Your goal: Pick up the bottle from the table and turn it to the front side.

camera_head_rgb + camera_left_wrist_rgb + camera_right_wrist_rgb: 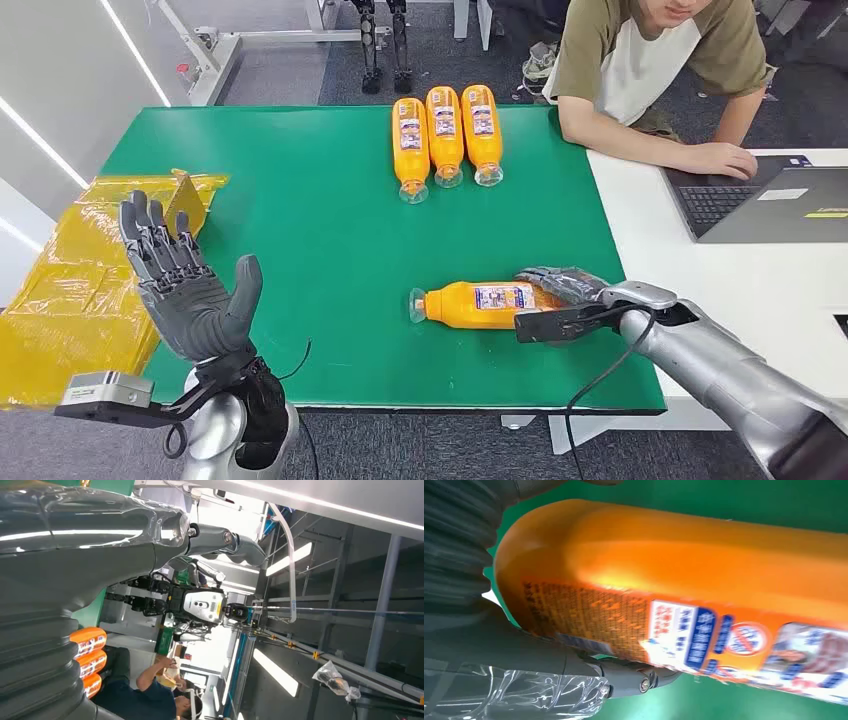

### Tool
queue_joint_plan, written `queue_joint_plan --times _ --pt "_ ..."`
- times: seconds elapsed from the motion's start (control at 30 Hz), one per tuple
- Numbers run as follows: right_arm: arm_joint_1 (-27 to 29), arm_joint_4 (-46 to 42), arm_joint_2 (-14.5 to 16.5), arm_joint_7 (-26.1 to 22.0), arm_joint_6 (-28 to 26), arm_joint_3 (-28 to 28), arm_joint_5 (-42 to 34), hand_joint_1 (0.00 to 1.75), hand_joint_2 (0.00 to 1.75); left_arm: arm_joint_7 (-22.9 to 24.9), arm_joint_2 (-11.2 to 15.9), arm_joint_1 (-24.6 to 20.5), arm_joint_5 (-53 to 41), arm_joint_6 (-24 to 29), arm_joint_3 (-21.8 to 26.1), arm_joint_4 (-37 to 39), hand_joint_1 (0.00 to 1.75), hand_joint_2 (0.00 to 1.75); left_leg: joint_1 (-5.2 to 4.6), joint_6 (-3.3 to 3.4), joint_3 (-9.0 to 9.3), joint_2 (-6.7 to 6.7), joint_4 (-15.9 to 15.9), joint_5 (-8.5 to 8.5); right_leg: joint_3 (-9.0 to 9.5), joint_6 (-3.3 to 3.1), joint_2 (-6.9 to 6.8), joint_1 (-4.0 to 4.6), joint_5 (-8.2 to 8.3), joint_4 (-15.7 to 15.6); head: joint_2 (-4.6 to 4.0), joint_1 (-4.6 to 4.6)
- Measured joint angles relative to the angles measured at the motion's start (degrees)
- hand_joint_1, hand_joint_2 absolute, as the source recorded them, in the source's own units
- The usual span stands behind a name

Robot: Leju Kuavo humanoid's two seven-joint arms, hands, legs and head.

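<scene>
At lower right, the right hand (565,290) apparently grips the base of an orange bottle (480,304) lying on the green table (300,250); at lower left, the left hand (185,285) is raised, fingers spread.

Head view bright & even, soft overhead light; my arms cast only faint shadows on the green table (300,240). Left wrist pic: ceiling light strips (280,672) blown out, glare on the plastic wrap. Right wrist pic: bottle (684,580) v. close, label blurry.

bottle (478,304) orange, blue/white label | table (300,230) green | bags (70,290) yellow
</scene>
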Motion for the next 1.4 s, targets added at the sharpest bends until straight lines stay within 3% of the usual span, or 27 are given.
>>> queue_joint_plan --times 0.03,0.07,0.13,0.2,0.33,0.53,0.83,1.03,1.27,1.4 --pt "0.1 0.0 -0.1 0.0 -0.1 0.0 0.0 0.44 1.75 0.0 0.0 0.0 0.0 0.0 0.0 0.0 0.0 1.75 0.0 0.0 0.01 0.0 0.0 0.0 0.01 0.0 0.0 0.0 0.0 0.0 0.0 0.0" --pt "0.2 0.0 -0.2 0.0 -0.1 0.0 0.0 0.72 1.75 0.0 0.0 0.0 0.0 0.0 0.0 0.0 0.0 1.75 0.0 0.0 0.01 0.0 0.0 0.0 0.01 0.0 0.0 0.0 0.0 0.0 0.0 0.0" --pt "0.6 0.0 -0.5 0.0 -0.4 0.0 0.0 1.57 1.75 0.0 0.0 0.0 0.0 -0.1 0.0 0.1 0.0 1.75 0.0 0.0 0.02 0.01 0.0 0.0 0.03 0.0 0.0 0.0 0.0 0.0 0.0 0.0" --pt "1.1 0.0 -0.7 0.1 -1.1 0.0 -0.2 1.73 1.75 0.0 0.0 0.0 0.0 -0.1 0.0 0.1 0.0 1.75 0.0 0.0 0.06 0.02 0.0 0.0 0.05 0.0 0.02 0.0 0.01 0.0 0.0 0.0" --pt "2.8 -0.7 -1.1 0.6 -6.0 -0.3 -0.6 1.75 1.75 0.0 0.0 0.0 0.0 -0.4 0.0 0.1 0.0 1.75 0.02 -0.01 0.15 0.07 0.0 -0.02 0.14 0.0 0.07 0.01 0.01 0.0 0.0 0.0" --pt "7.9 -2.0 0.3 -0.4 -18.4 -3.7 1.2 1.75 1.75 0.0 0.0 0.0 0.0 -0.4 0.0 0.1 0.0 1.75 0.04 0.0 0.16 0.13 0.0 -0.03 0.17 0.0 0.1 0.04 0.01 0.0 0.0 0.0" --pt "18.0 -4.4 8.3 -6.4 -41.7 -13.8 3.0 1.75 1.75 0.0 0.0 -0.1 0.1 0.7 0.0 0.1 0.0 1.75 0.09 -0.03 0.11 0.08 0.0 -0.02 0.11 -0.03 0.04 0.12 -0.02 0.0 0.0 0.0" --pt "23.5 -8.4 13.7 -13.6 -53.0 -21.1 0.3 1.75 1.75 0.0 -0.1 -0.8 0.5 1.1 0.0 1.1 0.0 1.75 0.1 -0.09 0.1 0.1 0.0 -0.08 0.09 -0.03 0.06 0.12 -0.09 0.0 0.0 0.0" --pt "30.9 -13.5 22.5 -23.6 -55.1 -31.0 3.3 1.75 1.75 0.0 -0.4 -2.0 1.6 1.5 -0.2 3.5 0.0 1.75 0.1 -0.1 0.1 0.11 -0.1 -0.09 0.07 -0.03 0.07 0.13 -0.1 0.0 0.0 0.0" --pt "34.6 -16.5 28.7 -25.4 -55.1 -36.2 5.9 1.75 1.75 0.0 -0.9 -3.4 3.2 -1.6 -0.5 7.7 0.0 1.75 0.11 -0.14 0.12 0.17 -0.1 -0.1 0.03 -0.08 0.13 0.14 -0.13 0.0 0.0 -0.02"
